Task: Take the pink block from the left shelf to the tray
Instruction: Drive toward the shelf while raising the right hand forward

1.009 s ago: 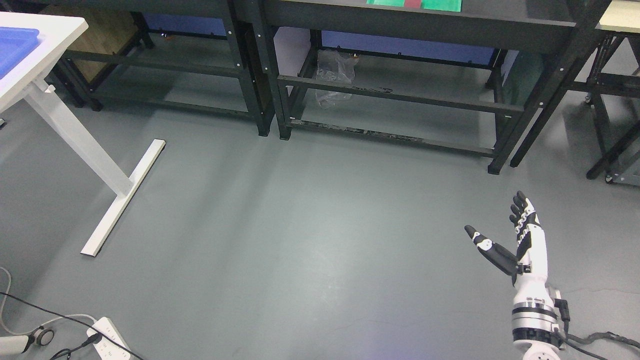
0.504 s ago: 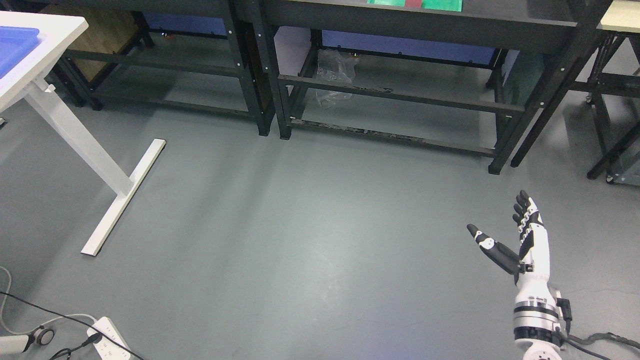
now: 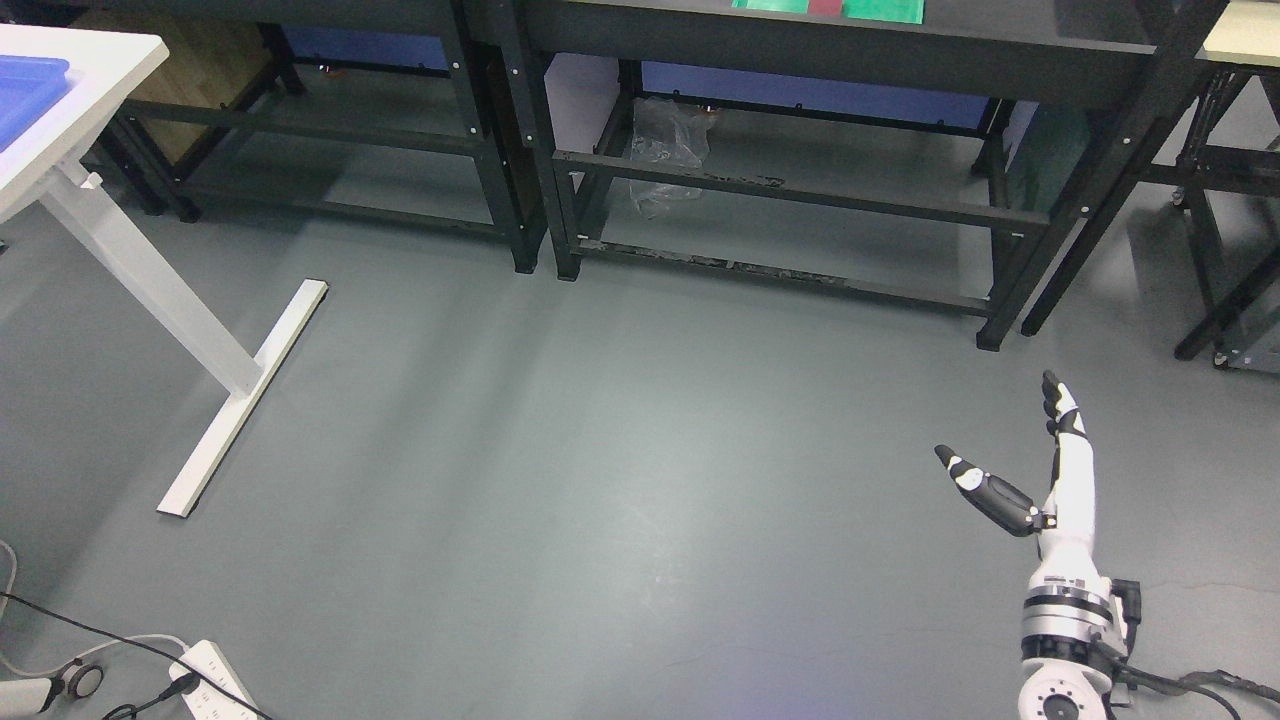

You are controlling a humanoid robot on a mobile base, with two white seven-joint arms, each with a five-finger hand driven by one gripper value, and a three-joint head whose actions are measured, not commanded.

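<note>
A small reddish-pink piece (image 3: 826,5) shows at the picture's top edge, on the black shelf (image 3: 700,30), between two green pieces (image 3: 880,9); most of it is cut off. The blue tray (image 3: 28,88) sits on the white table (image 3: 90,70) at the upper left. My right hand (image 3: 997,417) rises from the lower right over the bare floor, fingers straight, thumb spread to the left, holding nothing. It is far from both the shelf top and the tray. My left arm is out of view.
Black shelf frames (image 3: 800,195) span the back, with a crumpled clear plastic bag (image 3: 668,150) underneath. The white table's leg and foot (image 3: 240,395) stand at left. A power strip (image 3: 205,680) and cables lie at the lower left. Grey floor fills the middle.
My right hand has turned edge-on, its fingers now showing as a thin line, and sits slightly higher in the picture. The whole picture has shifted a little, so the camera moved.
</note>
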